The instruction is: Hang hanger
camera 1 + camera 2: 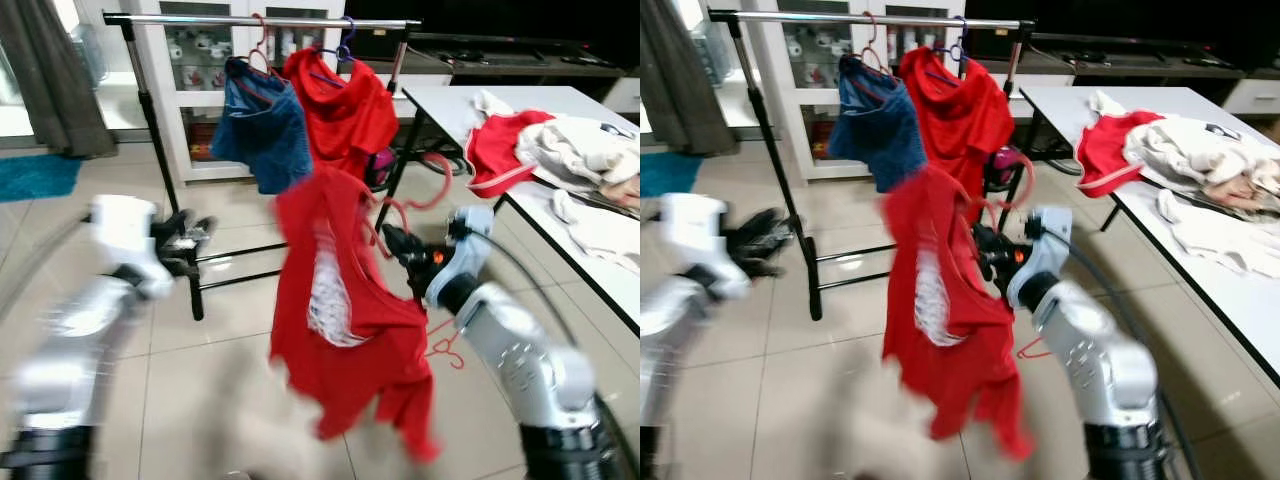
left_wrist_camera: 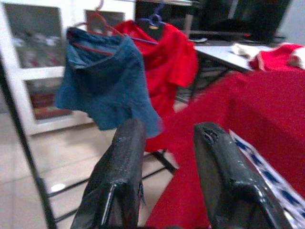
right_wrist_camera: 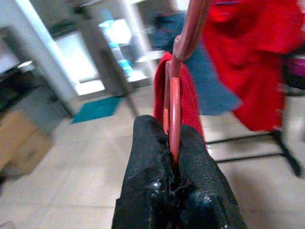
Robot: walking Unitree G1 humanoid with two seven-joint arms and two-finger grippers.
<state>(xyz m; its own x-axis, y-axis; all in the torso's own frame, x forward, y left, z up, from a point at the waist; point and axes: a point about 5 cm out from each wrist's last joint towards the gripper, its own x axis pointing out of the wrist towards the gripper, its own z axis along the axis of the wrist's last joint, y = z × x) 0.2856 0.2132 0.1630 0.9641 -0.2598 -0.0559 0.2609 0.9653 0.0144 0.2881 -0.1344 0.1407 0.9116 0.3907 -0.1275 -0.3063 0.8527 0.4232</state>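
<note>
My right gripper (image 1: 400, 243) is shut on a red hanger (image 3: 175, 100), whose hook (image 1: 428, 185) curls up beside the arm. A red T-shirt with a white print (image 1: 340, 320) hangs from that hanger and swings blurred in mid-air. Beyond it stands the clothes rail (image 1: 260, 20), carrying a blue garment (image 1: 262, 130) and a red shirt (image 1: 342, 105) on hangers. My left gripper (image 1: 185, 240) is raised at the left, open, with nothing between its fingers (image 2: 121, 167); in the left wrist view it points toward the blue garment (image 2: 102, 83).
A white table (image 1: 450, 100) at the right holds a pile of clothes (image 1: 560, 150). The rail's black legs and base bars (image 1: 195, 285) stand on the tiled floor. A glass-fronted cabinet (image 1: 190, 60) is behind the rail. Another red hanger (image 1: 445, 348) lies on the floor.
</note>
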